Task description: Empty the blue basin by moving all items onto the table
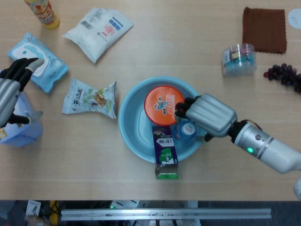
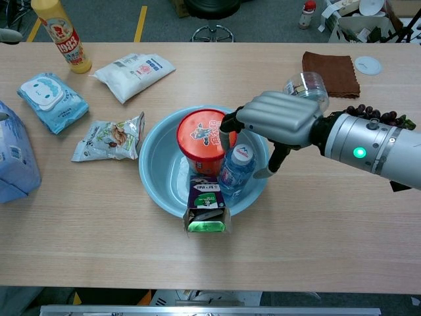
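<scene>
Head view: my right hand (image 1: 205, 114) sits over the right side of the blue basin (image 1: 129, 126), fingers curved down around the water bottle (image 1: 186, 130); I cannot tell whether they grip it. The orange-lidded cup (image 1: 163, 104) stands at the basin's far side, and the dark carton (image 1: 165, 150) leans over the near rim. My left hand (image 1: 10, 92) is at the bench's left edge, fingers spread, holding nothing, above a light blue pack (image 1: 21, 134).

Chest view: right hand (image 2: 279, 118) arches over the bottle (image 2: 237, 170), thumb down on its right, fingertips (image 2: 228, 124) by the cup (image 2: 206, 140). Contact with the bottle not resolvable. Snack bag (image 2: 110, 137) lies on the bench (image 2: 316, 224) left of the basin (image 2: 158, 171)
</scene>
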Controlling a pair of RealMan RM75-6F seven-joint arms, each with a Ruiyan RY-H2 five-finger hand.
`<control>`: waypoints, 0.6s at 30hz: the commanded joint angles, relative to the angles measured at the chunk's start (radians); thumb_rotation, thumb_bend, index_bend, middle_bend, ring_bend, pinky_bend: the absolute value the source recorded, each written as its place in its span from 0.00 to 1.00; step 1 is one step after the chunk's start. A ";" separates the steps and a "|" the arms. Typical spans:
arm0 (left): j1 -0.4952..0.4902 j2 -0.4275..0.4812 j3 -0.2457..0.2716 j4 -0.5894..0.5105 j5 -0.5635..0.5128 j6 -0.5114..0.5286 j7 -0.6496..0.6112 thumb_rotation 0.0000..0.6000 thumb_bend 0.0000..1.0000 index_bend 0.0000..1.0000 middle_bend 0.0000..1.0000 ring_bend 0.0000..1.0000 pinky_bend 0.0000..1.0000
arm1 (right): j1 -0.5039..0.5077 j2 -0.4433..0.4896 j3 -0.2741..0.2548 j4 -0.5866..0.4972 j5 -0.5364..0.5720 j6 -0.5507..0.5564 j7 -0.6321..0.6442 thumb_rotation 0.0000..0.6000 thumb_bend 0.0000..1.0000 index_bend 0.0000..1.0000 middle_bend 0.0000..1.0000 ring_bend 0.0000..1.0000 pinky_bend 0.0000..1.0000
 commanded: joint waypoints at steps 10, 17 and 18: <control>0.002 0.004 0.000 0.003 0.010 0.004 -0.015 1.00 0.19 0.00 0.08 0.06 0.20 | 0.020 -0.032 -0.003 0.000 0.041 0.011 -0.091 1.00 0.06 0.47 0.34 0.33 0.55; 0.005 0.006 0.000 0.006 0.011 0.008 -0.020 1.00 0.19 0.00 0.08 0.06 0.20 | 0.025 -0.047 -0.003 0.002 0.060 0.022 -0.117 1.00 0.18 0.56 0.36 0.34 0.55; 0.005 0.005 0.000 0.008 0.010 0.007 -0.021 1.00 0.19 0.00 0.08 0.06 0.20 | 0.025 -0.047 -0.003 0.001 0.061 0.026 -0.118 1.00 0.19 0.57 0.37 0.35 0.55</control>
